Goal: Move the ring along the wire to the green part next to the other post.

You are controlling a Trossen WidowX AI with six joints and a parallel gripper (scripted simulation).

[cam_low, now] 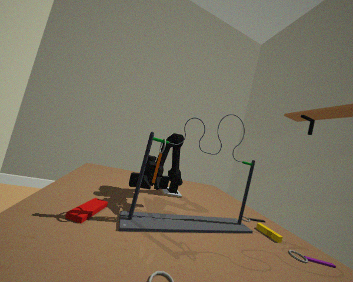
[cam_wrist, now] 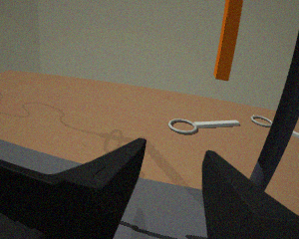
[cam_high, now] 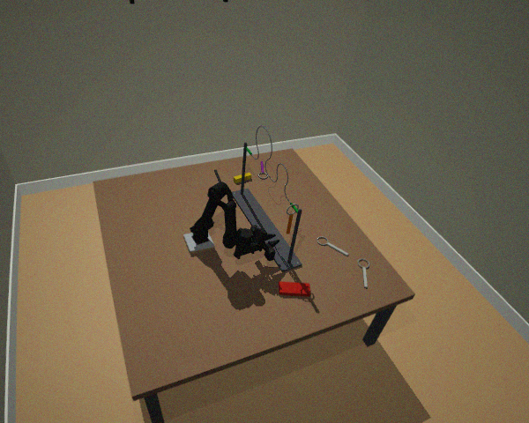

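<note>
The ring's orange handle (cam_high: 289, 224) (cam_low: 156, 168) (cam_wrist: 229, 40) hangs down from the near green part (cam_low: 157, 140), with the wire through the ring. It is beside the near post (cam_high: 294, 236) (cam_low: 142, 177) (cam_wrist: 293, 95). The other green part (cam_high: 249, 151) (cam_low: 247, 163) is at the far post (cam_high: 243, 168) (cam_low: 246, 194). My gripper (cam_high: 277, 239) (cam_wrist: 175, 151) is partly open and empty, on the robot-base side of the wire. It points toward the handle side; in the wrist view the handle's lower end is above and right of the fingertips, apart from them.
Grey wire (cam_low: 195, 117) loops between the posts above the base plate (cam_low: 182, 224). A red block (cam_high: 294, 288) (cam_low: 87, 209) lies near the near post. A yellow block (cam_high: 240, 178) (cam_low: 268, 232) and a purple-handled ring (cam_low: 319, 261) lie beyond the far post. Two pale-handled rings (cam_high: 338, 248) (cam_high: 365, 277) lie across the wire.
</note>
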